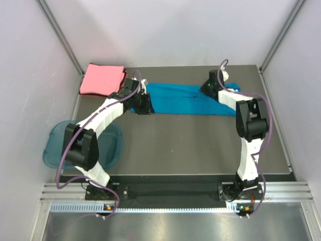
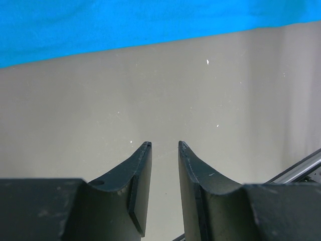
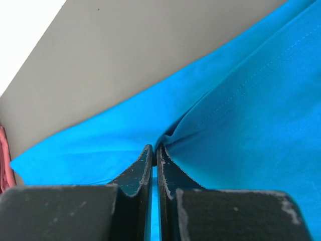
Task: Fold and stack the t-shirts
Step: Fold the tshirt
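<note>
Teal-blue t-shirt (image 1: pixel 185 99) lies as a long folded band across the far half of your tabletop (image 1: pixel 190 145), with the salmon-pink t-shirt (image 1: pixel 103 79) folded at the far left corner. Your right pincer (image 3: pixel 154 148) is pressed together, pinching a ridge of teal cloth (near its right end). Your left pincer (image 2: pixel 164 144) stands spread over bare tabletop beside the shirt's edge.

Shirts counted: two, being one blue t-shirt (image 1: pixel 188 99) and one pink t-shirt (image 1: pixel 103 79). Tub (image 1: pixel 52 148): one, see-through blue. Worktop (image 1: pixel 175 145): one. Arms: two, a left arm (image 1: pixel 103 118) and a right arm (image 1: pixel 248 150). Hands: two, one per arm, the left hand (image 2: pixel 164 144) and the right hand (image 3: pixel 154 148). Fingers (image 2: pixel 140 170): two on each hand, four altogether. Purple cables (image 1: pixel 271 125): two, one along each arm.
</note>
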You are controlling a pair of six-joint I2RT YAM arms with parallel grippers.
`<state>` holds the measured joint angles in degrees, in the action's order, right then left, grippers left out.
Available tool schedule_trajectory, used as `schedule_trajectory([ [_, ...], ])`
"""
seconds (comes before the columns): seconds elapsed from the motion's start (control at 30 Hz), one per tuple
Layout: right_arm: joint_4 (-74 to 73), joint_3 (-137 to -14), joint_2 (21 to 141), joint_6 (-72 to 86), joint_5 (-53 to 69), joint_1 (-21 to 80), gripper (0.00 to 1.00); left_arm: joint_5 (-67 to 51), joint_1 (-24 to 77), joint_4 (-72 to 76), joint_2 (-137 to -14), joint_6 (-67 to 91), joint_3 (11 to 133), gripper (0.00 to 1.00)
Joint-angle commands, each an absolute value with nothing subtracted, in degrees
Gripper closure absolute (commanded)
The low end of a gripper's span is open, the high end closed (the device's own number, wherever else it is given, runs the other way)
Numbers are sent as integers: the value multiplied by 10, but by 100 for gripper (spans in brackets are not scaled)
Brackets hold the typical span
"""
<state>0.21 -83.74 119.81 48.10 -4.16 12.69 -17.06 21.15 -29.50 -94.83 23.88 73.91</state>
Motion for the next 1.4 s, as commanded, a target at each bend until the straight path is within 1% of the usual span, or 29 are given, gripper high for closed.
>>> schedule_trajectory([
  [0.0, 25, -866, 1213, 465, -35, 135, 99, -169, 213, -274, -950, 236, 745, 67],
  [0.03, 20, -867, 1216, 465, -35, 136, 92, -170, 213, -275, -948, 236, 745, 67],
  [0.17, 4, -881, 1219, 458, -24, 135, 83, -166, 213, -274, -947, 236, 745, 66],
  [0.33, -63, -887, 1174, 439, -29, 127, 65, -132, 212, -282, -949, 241, 751, 63],
  [0.47, -134, -852, 1118, 416, -23, 95, 58, -93, 201, -282, -967, 260, 766, 60],
  [0.53, -164, -828, 1080, 398, -22, 71, 58, -97, 193, -277, -991, 281, 785, 60],
  [0.6, -185, -788, 1047, 367, -5, 41, 69, -106, 181, -266, -1021, 292, 803, 60],
  [0.63, -198, -778, 1040, 356, -2, 29, 78, -105, 179, -265, -1033, 297, 810, 60],
  [0.7, -210, -751, 1023, 330, 23, 5, 84, -103, 178, -263, -1074, 300, 835, 60],
  [0.73, -210, -743, 1022, 313, 32, -23, 90, -100, 177, -263, -1089, 299, 844, 60],
  [0.77, -214, -735, 1023, 305, 42, -32, 91, -92, 175, -268, -1104, 300, 854, 60],
  [0.87, -241, -739, 1041, 273, 62, -67, 95, -70, 171, -288, -1162, 300, 897, 61],
  [0.97, -226, -733, 1056, 248, 56, -88, 96, -39, 168, -307, -1207, 301, 946, 61],
  [1.07, -212, -741, 1099, 223, 83, -96, 95, -11, 164, -322, -1246, 306, 973, 62],
  [1.2, -207, -745, 1121, 212, 41, -105, 97, 46, 158, -346, -1276, 313, 992, 62],
  [1.37, -183, -756, 1138, 199, 13, -116, 99, 78, 142, -361, -1299, 317, 995, 62],
])
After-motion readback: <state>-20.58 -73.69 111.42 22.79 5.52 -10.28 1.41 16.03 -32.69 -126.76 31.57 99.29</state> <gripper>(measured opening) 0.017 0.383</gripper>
